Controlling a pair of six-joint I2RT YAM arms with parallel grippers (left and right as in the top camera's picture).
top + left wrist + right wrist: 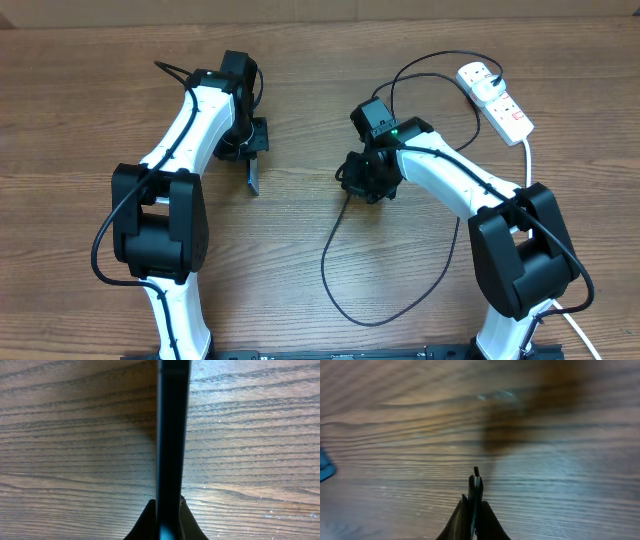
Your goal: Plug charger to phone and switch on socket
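My left gripper [252,158] is shut on the phone [254,178], which it holds on edge above the table. In the left wrist view the phone [172,435] is a dark vertical bar pinched between the fingers [145,522] of my left gripper [169,512]. To its right, my right gripper [362,180] is shut on the charger's small connector tip [476,480], which sticks up from my right gripper [474,505]. The charger cable [335,255] loops over the table and up to the white socket [497,100] at the back right. A gap of bare wood separates phone and connector.
The socket's thick white cord [527,160] runs down past the right arm's base [520,250]. The left arm's base [226,353] stands at the front left. A blurred blue patch [325,466] shows at the left edge of the right wrist view.
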